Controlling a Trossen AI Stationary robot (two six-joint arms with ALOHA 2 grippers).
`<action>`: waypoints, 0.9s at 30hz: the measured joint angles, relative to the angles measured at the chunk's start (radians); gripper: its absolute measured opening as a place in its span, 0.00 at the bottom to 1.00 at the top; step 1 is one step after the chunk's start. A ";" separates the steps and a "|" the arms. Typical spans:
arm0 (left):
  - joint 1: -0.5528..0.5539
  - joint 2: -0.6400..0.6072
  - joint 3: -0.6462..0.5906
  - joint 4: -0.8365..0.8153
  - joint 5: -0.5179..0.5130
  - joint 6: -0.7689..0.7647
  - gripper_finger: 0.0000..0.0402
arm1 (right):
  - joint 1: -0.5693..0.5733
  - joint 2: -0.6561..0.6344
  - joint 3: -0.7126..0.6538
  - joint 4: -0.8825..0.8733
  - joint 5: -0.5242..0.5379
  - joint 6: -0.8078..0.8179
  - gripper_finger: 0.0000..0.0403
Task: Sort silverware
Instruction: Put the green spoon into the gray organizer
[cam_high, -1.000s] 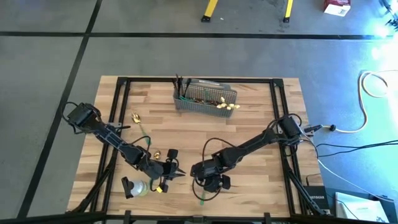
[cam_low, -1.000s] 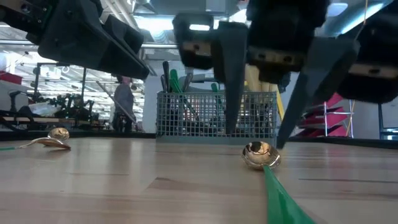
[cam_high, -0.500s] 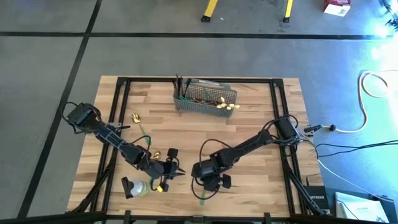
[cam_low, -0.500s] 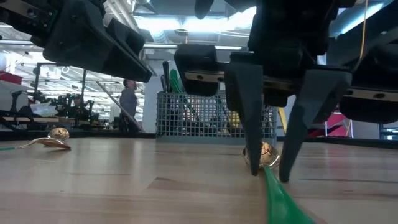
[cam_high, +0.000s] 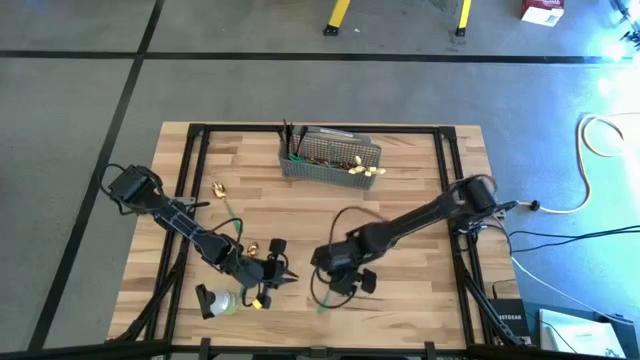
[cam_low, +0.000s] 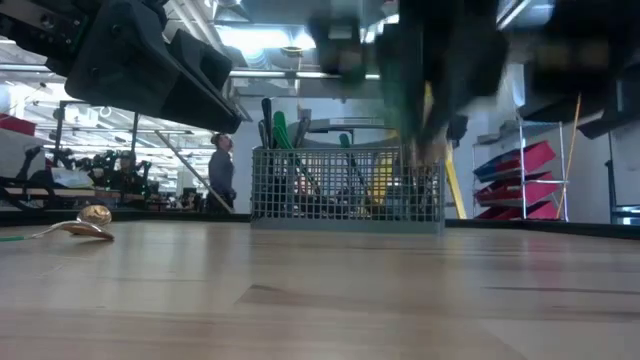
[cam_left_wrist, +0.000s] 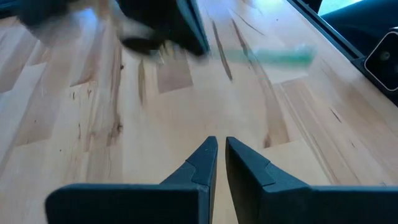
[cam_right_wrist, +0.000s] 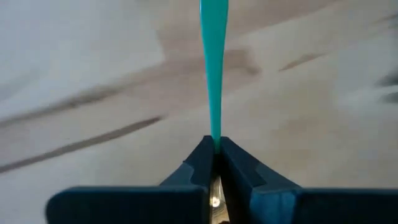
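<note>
Light wooden slatted surface (cam_high: 400, 200) is framed by black rails. A grey wire mesh basket (cam_high: 330, 156) is set at the far edge, cutlery standing in it. Right claw (cam_right_wrist: 214, 151) is raised near the front centre, clenched on a green-handled gold spoon (cam_right_wrist: 212, 74), handle pointing away from the fingers. Left claw (cam_left_wrist: 220, 146) is parked raised at front left, pinched shut, nothing held. A second shiny gold spoon (cam_low: 80, 224) is seen lying on the left side of the surface.

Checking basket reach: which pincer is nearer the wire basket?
Right. The right pincer sits below the wire basket, closer than the left pincer, which is farther left.
</note>
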 joint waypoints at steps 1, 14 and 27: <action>0.001 0.000 0.000 0.000 -0.002 0.002 0.04 | -0.008 -0.041 0.001 -0.007 -0.001 0.008 0.00; 0.002 0.000 0.000 -0.007 -0.010 0.000 0.04 | -0.451 -0.539 0.002 0.080 -0.502 0.011 0.00; 0.002 0.000 0.000 -0.024 -0.017 0.012 0.04 | -0.849 -0.311 0.002 0.405 -0.865 0.252 0.00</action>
